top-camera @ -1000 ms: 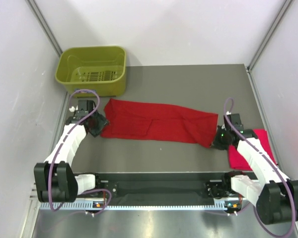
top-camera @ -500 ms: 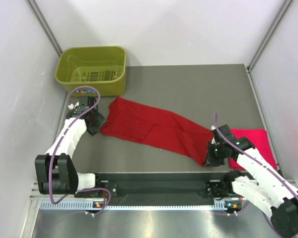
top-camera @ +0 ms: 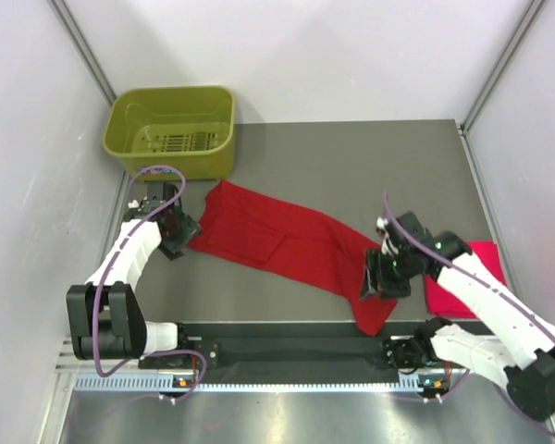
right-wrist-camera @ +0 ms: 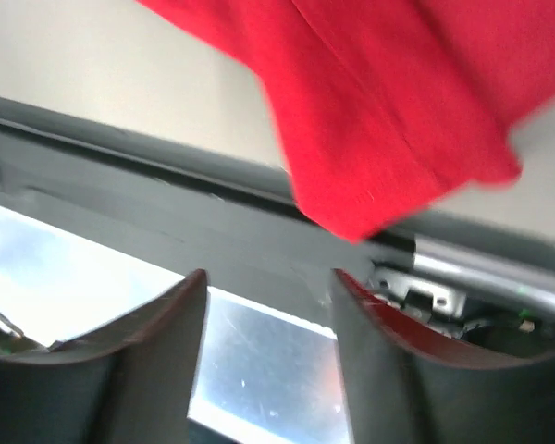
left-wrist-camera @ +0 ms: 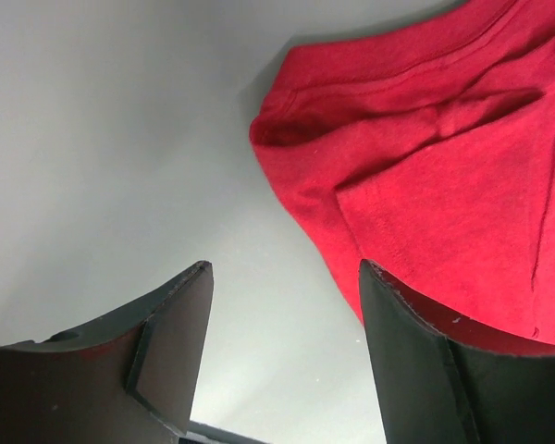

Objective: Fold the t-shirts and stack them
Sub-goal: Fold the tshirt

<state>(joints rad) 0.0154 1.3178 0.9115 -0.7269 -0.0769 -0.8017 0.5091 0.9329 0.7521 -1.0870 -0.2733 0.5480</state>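
Note:
The deep red t-shirt (top-camera: 287, 239) lies as a long folded strip running diagonally across the table. Its right end (top-camera: 374, 316) droops over the near edge. My right gripper (top-camera: 379, 279) hovers above that end, open and empty. In the right wrist view the cloth (right-wrist-camera: 370, 102) hangs ahead of the open right gripper (right-wrist-camera: 268, 277). My left gripper (top-camera: 179, 233) stands open beside the strip's left end. The left wrist view shows the shirt (left-wrist-camera: 425, 157) just past the right finger (left-wrist-camera: 416, 361) of the left gripper (left-wrist-camera: 284, 273). A pinkish red t-shirt (top-camera: 462, 294) lies folded at the right, partly under my right arm.
An olive-green basket (top-camera: 171, 129) stands at the table's back left corner. The dark rail (top-camera: 287, 347) carrying both arm bases runs along the near edge. White walls close in on both sides.
My right gripper pulled the deep red shirt's right end toward the near edge, then opened and let it go. The left gripper opened slightly wider without shifting.

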